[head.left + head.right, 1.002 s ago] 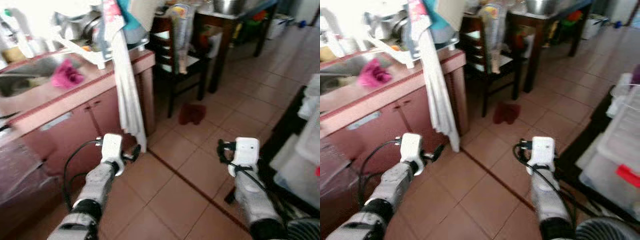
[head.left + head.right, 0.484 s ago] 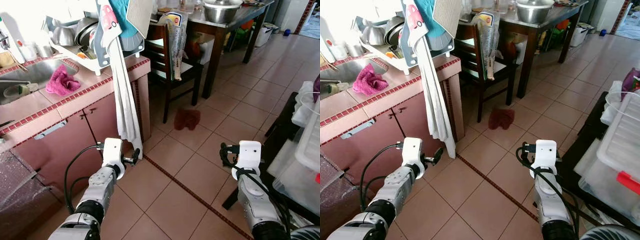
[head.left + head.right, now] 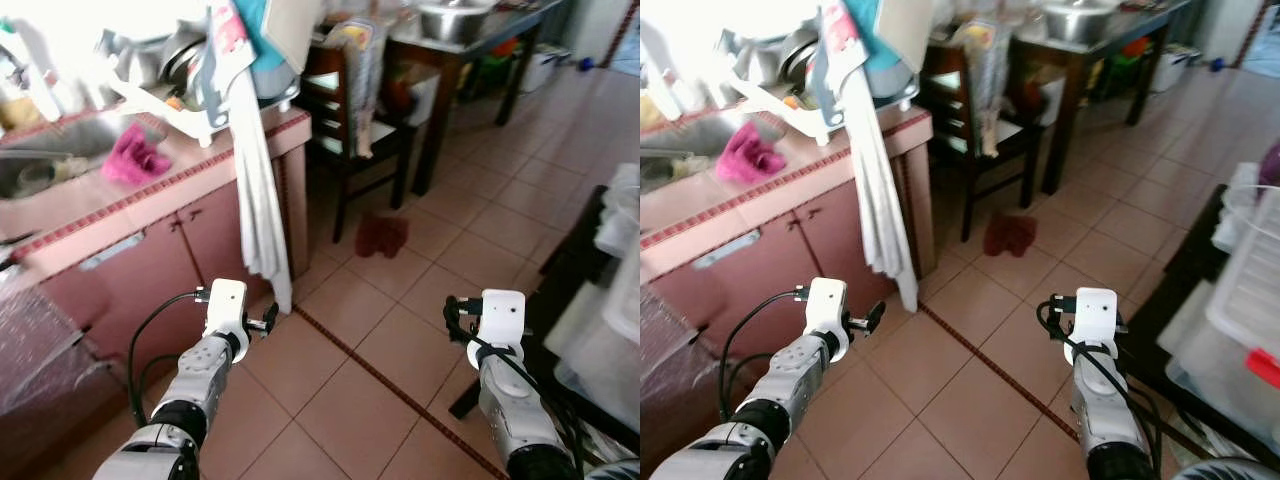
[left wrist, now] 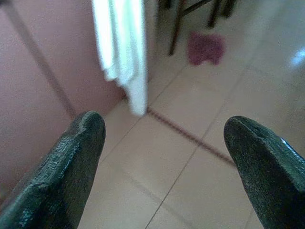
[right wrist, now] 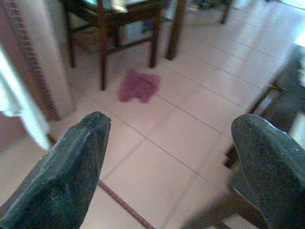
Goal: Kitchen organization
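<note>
Nearest me, the robot is holding both arms out low over the tiled floor (image 3: 340, 400). The left gripper (image 4: 162, 143), at about seven o'clock in the head view, is showing its jaws spread wide with nothing between them; the right gripper (image 5: 171, 143), at about five o'clock, is likewise gaping wide and carrying nothing.

Just beyond the left arm, a long white towel (image 3: 258, 200) is hanging down the end of the pink cabinet (image 3: 150, 270), its tail reaching almost to the floor.

Further on, at roughly twelve o'clock from the grippers, a dark red cloth (image 3: 381, 234) is lying crumpled on the tiles, just in front of a dark wooden chair (image 3: 345, 130) and near the leg of a dark table (image 3: 470, 60). With the job being kitchen tidying, I am guessing this dropped cloth is the thing to collect. It is looking soft, light and limp, so it should bunch rather than slide; pinching a raised fold near its middle seems the safest hold, since an edge may let it trail.

Up at ten o'clock, a pink rag (image 3: 135, 160) is resting on the worktop (image 3: 170, 185) beside the sink (image 3: 40, 170), with a loaded dish rack (image 3: 190, 80) behind it. At three o'clock, clear plastic bins (image 3: 1240, 320) are sitting on a low dark stand.
</note>
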Robot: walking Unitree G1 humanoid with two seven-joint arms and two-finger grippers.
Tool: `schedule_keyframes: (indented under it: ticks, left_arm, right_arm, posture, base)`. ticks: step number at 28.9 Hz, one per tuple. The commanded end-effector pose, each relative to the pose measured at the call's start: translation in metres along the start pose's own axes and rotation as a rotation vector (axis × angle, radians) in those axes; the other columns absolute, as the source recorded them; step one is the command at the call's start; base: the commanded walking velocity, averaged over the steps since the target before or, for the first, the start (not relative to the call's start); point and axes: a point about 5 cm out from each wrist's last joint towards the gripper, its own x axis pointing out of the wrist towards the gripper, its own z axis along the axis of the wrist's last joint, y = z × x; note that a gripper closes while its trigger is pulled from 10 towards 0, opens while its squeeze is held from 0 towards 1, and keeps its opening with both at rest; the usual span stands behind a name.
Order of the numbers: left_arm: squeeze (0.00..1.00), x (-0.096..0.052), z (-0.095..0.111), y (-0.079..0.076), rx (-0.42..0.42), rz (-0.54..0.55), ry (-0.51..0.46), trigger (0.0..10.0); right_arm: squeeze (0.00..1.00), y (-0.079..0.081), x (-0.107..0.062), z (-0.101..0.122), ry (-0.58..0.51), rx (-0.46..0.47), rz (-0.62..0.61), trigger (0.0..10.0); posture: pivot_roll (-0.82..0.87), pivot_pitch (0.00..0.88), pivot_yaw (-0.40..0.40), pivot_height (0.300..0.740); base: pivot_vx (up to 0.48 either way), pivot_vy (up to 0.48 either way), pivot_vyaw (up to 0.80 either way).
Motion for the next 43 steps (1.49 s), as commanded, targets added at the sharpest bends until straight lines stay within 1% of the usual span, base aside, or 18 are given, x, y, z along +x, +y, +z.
schedule_keyframes:
  ticks: [1,4,10,11,13,14,15,17,18,19,21,23,25,26,28,33,39,43]
  left_arm:
    - [0.00,-0.001,-0.004,0.003,0.015,0.012,0.021,10.0]
    - [0.00,-0.003,-0.010,0.007,0.030,0.025,0.049,10.0]
    - [0.00,-0.009,-0.029,0.011,0.099,0.055,0.145,10.0]
    - [0.00,-0.013,-0.039,0.013,0.092,0.070,0.197,10.0]
    - [0.00,-0.019,-0.053,0.018,0.070,0.098,0.262,10.0]
    - [0.00,-0.020,-0.055,0.019,0.065,0.101,0.270,10.0]
    - [0.00,-0.022,-0.059,0.021,0.069,0.109,0.291,10.0]
    - [0.00,-0.031,-0.073,0.026,0.066,0.132,0.354,10.0]
    - [0.00,-0.031,-0.073,0.026,0.066,0.132,0.354,10.0]
    - [0.00,-0.036,-0.081,0.030,0.061,0.143,0.387,10.0]
    - [0.00,-0.039,-0.086,0.032,0.066,0.150,0.410,10.0]
    - [0.00,-0.048,-0.100,0.033,0.034,0.154,0.460,10.0]
    - [0.00,-0.053,-0.107,0.033,0.016,0.162,0.489,10.0]
    - [0.00,-0.054,-0.109,0.033,0.013,0.165,0.496,10.0]
    - [0.00,-0.056,-0.112,0.033,-0.039,0.176,0.501,10.0]
    - [0.00,-0.055,-0.111,0.033,-0.028,0.175,0.500,10.0]
    - [0.00,-0.056,-0.112,0.034,0.000,0.169,0.505,10.0]
    - [0.00,-0.059,-0.116,0.035,0.008,0.171,0.519,10.0]
  right_arm:
    - [0.00,0.003,0.003,0.003,-0.008,0.000,0.014,10.0]
    - [0.00,0.005,0.005,-0.002,0.027,-0.003,0.023,10.0]
    - [0.00,0.010,0.007,-0.017,0.119,0.000,0.053,10.0]
    - [0.00,0.012,0.005,-0.026,0.173,0.013,0.061,10.0]
    - [0.00,0.014,0.001,-0.038,0.243,0.035,0.065,10.0]
    - [0.00,0.014,0.000,-0.039,0.253,0.033,0.065,10.0]
    - [0.00,0.015,-0.002,-0.045,0.279,0.023,0.074,10.0]
    - [0.00,0.016,-0.012,-0.063,0.370,-0.010,0.089,10.0]
    - [0.00,0.016,-0.012,-0.063,0.370,-0.010,0.089,10.0]
    - [0.00,0.016,-0.019,-0.074,0.421,-0.022,0.097,10.0]
    - [0.00,0.015,-0.024,-0.081,0.453,-0.020,0.093,10.0]
    - [0.00,0.010,-0.038,-0.100,0.528,-0.032,0.079,10.0]
    - [0.00,0.008,-0.047,-0.109,0.566,-0.038,0.081,10.0]
    - [0.00,0.007,-0.049,-0.112,0.574,-0.044,0.085,10.0]
    - [0.00,0.006,-0.054,-0.117,0.589,-0.088,0.100,10.0]
    - [0.00,0.002,-0.060,-0.123,0.606,-0.133,0.117,10.0]
    - [0.00,0.004,-0.063,-0.125,0.604,-0.194,0.156,10.0]
    - [0.00,0.006,-0.064,-0.126,0.601,-0.210,0.164,10.0]
  posture:
    - [-0.05,0.000,0.036,0.740]
    - [-0.05,0.000,0.036,0.740]
    - [-0.03,0.000,0.031,0.740]
    - [-0.03,0.000,0.030,0.740]
    - [-0.02,0.000,0.027,0.740]
    - [-0.02,0.000,0.025,0.740]
    - [-0.01,0.000,0.023,0.740]
    - [-0.01,0.000,0.021,0.740]
    - [-0.01,0.000,0.021,0.740]
    - [0.00,0.000,0.020,0.740]
    - [-0.01,0.000,0.020,0.740]
    - [0.00,0.000,0.018,0.740]
    - [-0.01,0.000,0.022,0.740]
    - [-0.01,0.000,0.022,0.740]
    - [-0.02,0.000,0.024,0.740]
    - [-0.02,0.000,0.025,0.740]
    - [-0.02,0.000,0.030,0.740]
    - [-0.02,0.000,0.031,0.740]
  base:
    - [0.000,0.000,0.80]
    - [0.000,0.000,0.27]
    - [0.000,0.000,0.00]
    - [0.000,0.000,0.00]
    - [0.000,0.000,0.00]
    - [0.000,0.000,0.00]
    - [0.000,0.000,0.00]
    - [0.000,0.000,0.00]
    - [0.000,0.000,0.00]
    - [0.000,0.000,0.00]
    - [0.000,0.000,0.00]
    - [0.000,0.000,0.00]
    - [0.000,0.000,0.00]
    - [0.000,0.000,0.00]
    - [0.000,0.000,0.00]
    - [0.000,0.000,0.00]
    - [0.310,0.000,0.00]
    - [0.336,0.000,0.00]
